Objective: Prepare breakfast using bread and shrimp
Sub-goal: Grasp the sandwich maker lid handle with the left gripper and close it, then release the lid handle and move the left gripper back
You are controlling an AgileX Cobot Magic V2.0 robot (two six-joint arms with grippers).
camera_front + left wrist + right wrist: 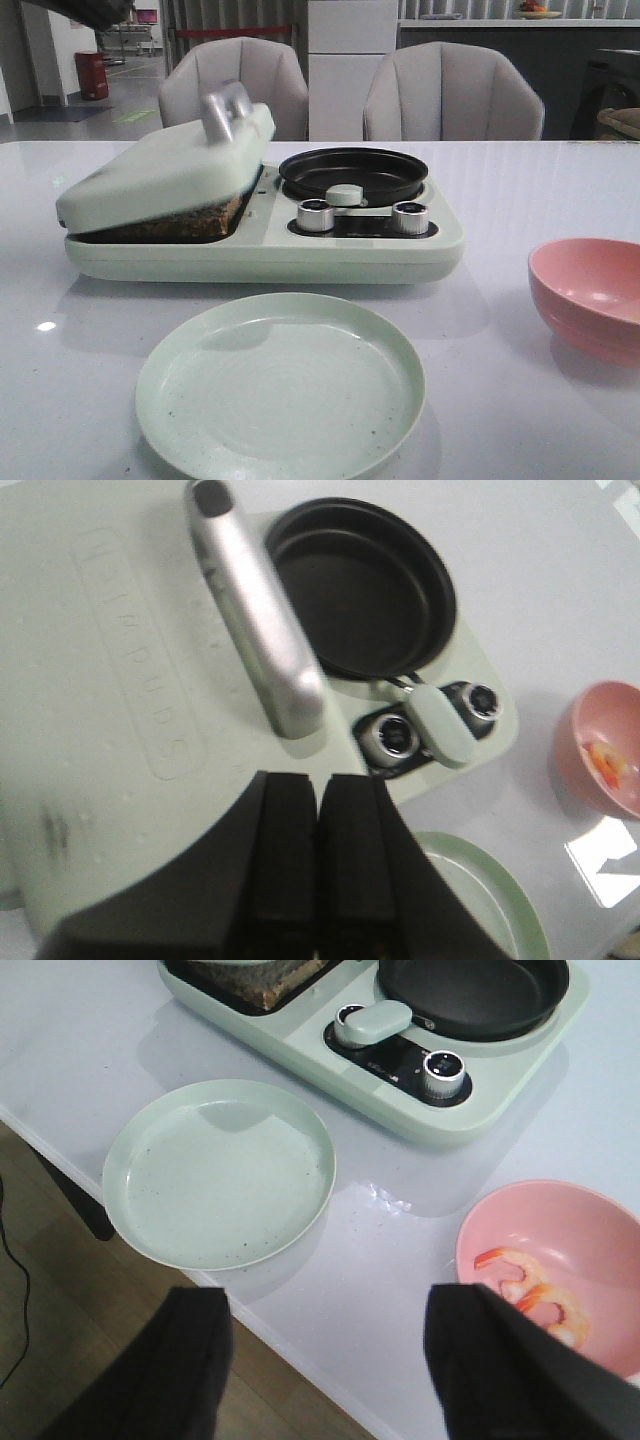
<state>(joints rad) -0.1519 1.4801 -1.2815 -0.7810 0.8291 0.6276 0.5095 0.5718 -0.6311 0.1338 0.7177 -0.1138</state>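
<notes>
Bread (190, 217) crust edge peeks under tilted lid (160, 165); shrimp (530, 1295) in pink bowl (600, 1230); left gripper (318, 860) jaws closed empty, right gripper (325, 1360) spread wide.

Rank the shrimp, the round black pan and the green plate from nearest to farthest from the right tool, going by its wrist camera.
1. Shrimp, in the pink bowl by one finger.
2. Green plate, ahead of the other finger.
3. Black pan, far back on the cooker.
</notes>
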